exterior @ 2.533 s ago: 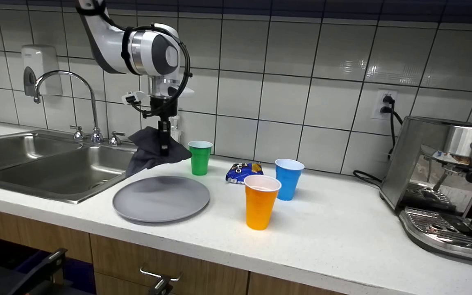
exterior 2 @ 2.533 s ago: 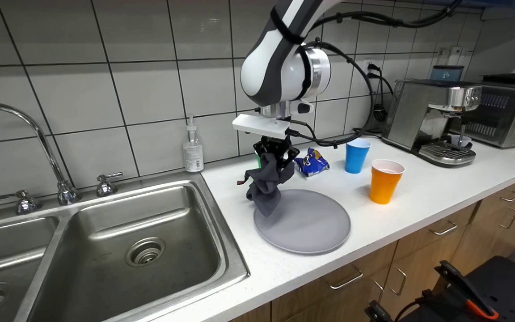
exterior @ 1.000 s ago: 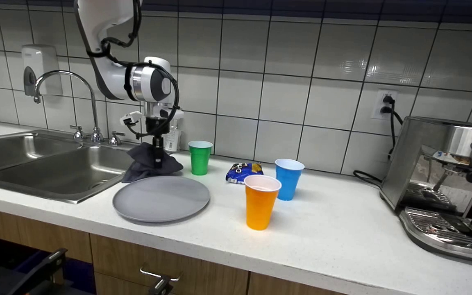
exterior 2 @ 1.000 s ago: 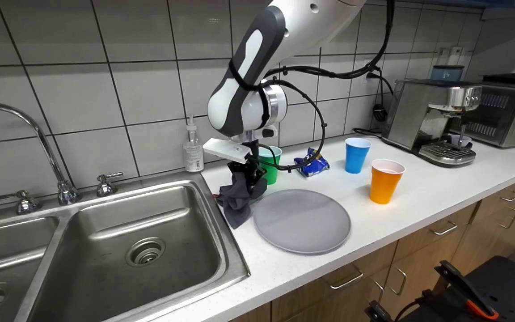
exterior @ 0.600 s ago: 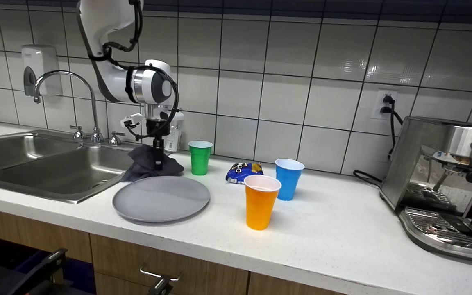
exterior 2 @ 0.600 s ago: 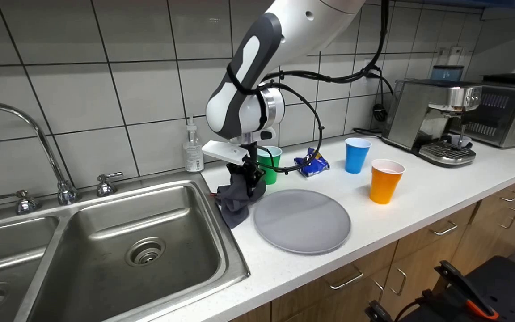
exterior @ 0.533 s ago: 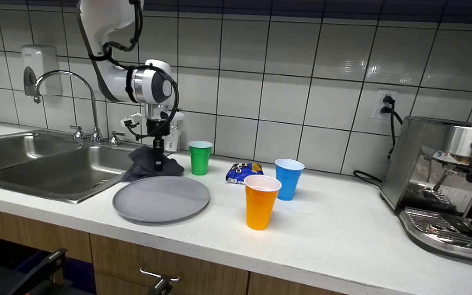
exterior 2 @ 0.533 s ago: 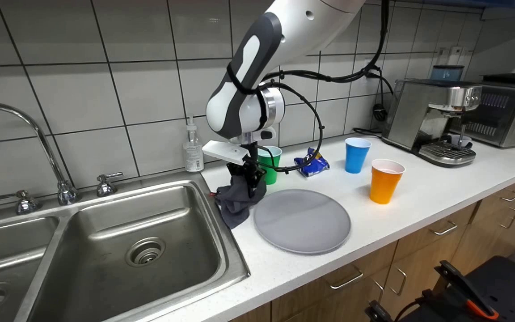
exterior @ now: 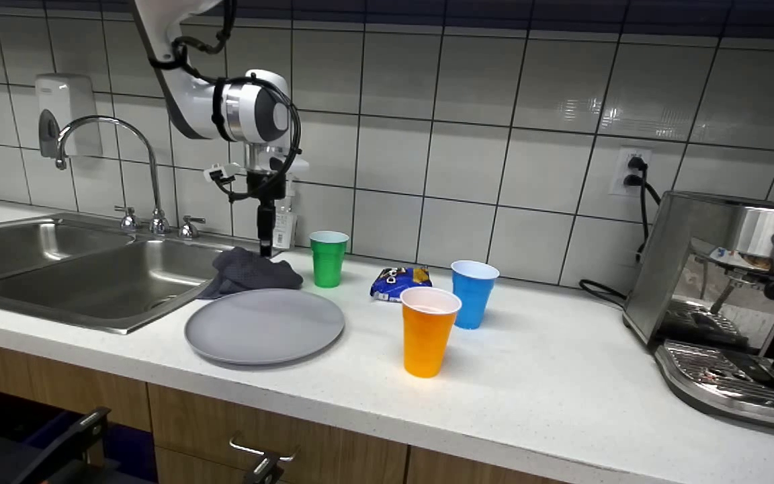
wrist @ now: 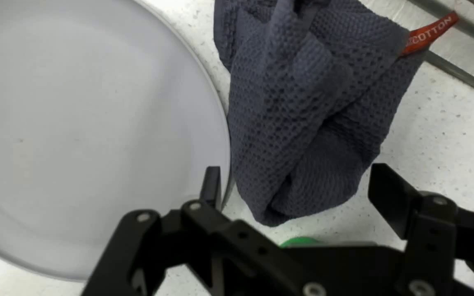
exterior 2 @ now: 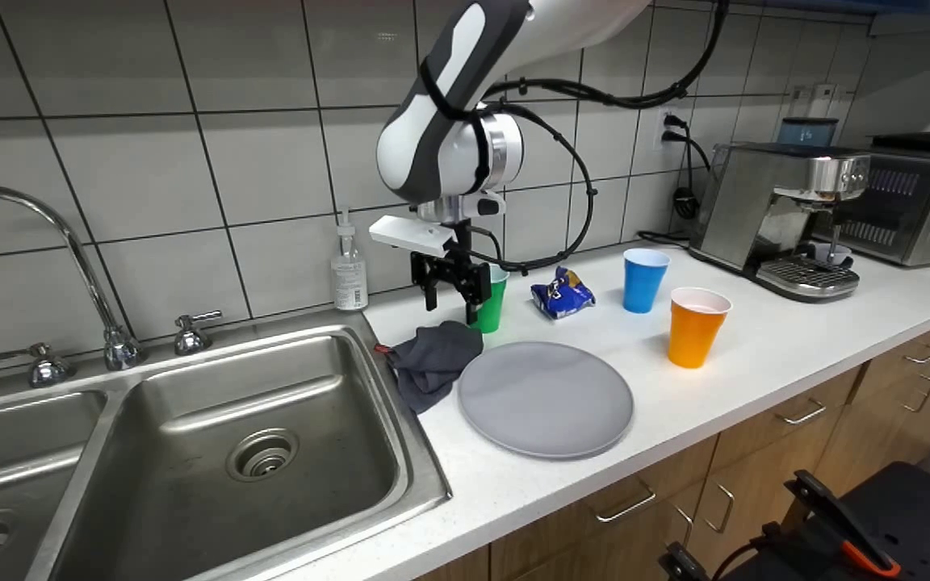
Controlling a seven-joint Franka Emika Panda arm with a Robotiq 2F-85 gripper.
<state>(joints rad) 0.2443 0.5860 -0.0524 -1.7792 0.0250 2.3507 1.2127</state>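
My gripper (wrist: 296,184) stands open in the wrist view, its two fingers far apart with nothing held between them. Under it a dark grey waffle cloth (wrist: 298,111) with a red tag lies crumpled on the counter. In an exterior view the gripper (exterior 2: 453,307) hangs a little above the cloth (exterior 2: 437,359), apart from it. A round grey plate (exterior: 266,326) lies right beside the cloth. The green cup (exterior: 328,261) stands upright close to the gripper; in the wrist view only a sliver of the cup (wrist: 300,241) shows, the gripper hiding the remainder.
A steel sink (exterior 2: 247,452) borders the cloth, with a tap (exterior: 152,175) behind it. A soap bottle (exterior 2: 349,270) stands by the wall. Further along are a blue snack packet (exterior: 400,282), a blue cup (exterior: 473,296), an orange cup (exterior: 428,336) and a coffee machine (exterior: 729,296).
The arm lowered the cloth from above the plate to the counter between sink and plate. The fingers then opened, and the gripper rose off the cloth, which stayed in place.
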